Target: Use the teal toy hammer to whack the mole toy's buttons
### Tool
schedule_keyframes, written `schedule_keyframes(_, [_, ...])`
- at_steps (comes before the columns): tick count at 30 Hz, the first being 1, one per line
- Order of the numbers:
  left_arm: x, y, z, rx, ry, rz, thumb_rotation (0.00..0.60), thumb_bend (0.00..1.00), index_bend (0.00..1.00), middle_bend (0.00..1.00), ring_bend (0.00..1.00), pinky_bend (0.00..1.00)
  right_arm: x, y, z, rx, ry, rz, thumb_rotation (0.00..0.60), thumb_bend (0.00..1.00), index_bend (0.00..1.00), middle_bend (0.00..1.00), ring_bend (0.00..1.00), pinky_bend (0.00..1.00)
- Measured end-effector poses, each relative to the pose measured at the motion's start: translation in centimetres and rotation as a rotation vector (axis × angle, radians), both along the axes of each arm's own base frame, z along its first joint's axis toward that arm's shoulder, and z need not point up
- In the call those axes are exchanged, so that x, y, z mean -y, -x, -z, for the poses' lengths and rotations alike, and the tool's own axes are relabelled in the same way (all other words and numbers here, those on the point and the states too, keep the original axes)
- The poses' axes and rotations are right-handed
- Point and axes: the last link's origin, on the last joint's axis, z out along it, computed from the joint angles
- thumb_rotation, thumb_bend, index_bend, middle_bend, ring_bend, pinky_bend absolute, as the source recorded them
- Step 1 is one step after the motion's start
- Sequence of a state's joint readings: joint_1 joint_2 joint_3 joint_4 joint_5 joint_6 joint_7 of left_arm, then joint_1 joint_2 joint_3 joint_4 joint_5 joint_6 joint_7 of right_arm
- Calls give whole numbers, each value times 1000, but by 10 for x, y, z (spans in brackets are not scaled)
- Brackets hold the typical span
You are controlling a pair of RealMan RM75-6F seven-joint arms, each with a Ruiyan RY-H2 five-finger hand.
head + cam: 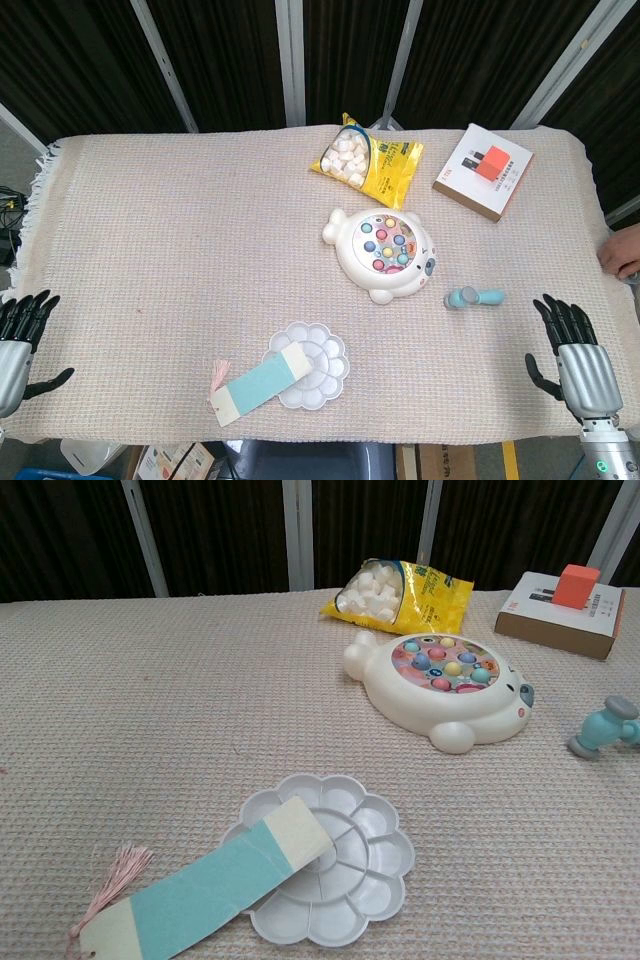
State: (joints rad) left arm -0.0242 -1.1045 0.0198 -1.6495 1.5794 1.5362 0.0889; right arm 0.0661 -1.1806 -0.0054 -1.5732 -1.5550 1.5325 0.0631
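The white mole toy (383, 250) with coloured buttons lies right of the table's centre; the chest view shows the same mole toy (445, 685) at upper right. The teal toy hammer (473, 298) lies flat on the cloth just right of it, and in the chest view the hammer (606, 726) is cut by the right edge. My right hand (575, 352) hovers at the table's near right corner, fingers spread, holding nothing, below and right of the hammer. My left hand (20, 340) sits at the near left edge, fingers apart and empty.
A yellow snack bag (367, 160) and a flat box with a red block (483, 170) lie behind the mole toy. A white flower-shaped palette (310, 366) with a teal bookmark (255, 388) across it lies near the front edge. A person's hand (622, 252) shows at the right edge.
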Motion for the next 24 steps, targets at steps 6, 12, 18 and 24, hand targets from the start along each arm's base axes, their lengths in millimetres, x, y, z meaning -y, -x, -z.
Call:
schedule_keyframes(6, [0,-1,1,-2,2,-1,600,125,0,0,0,0,0,0,-2,1,5,-3,600,456,0,70,0,0])
schedule_keyframes(12, [2,-4,0,-9,-11,6,600,124,0,0,0,0,2,1,-3,-4,-3,0,600,456,0,70,0,0])
schedule_keyframes(18, [4,-5,0,-14,-20,1,600,124,0,0,0,0,6,2,-5,1,7,-2,600,456,0,70,0,0])
schedule_keyframes(24, [4,-6,0,-15,-15,-2,600,124,0,0,0,0,17,6,-9,6,-9,9,600,456,0,72,0,0])
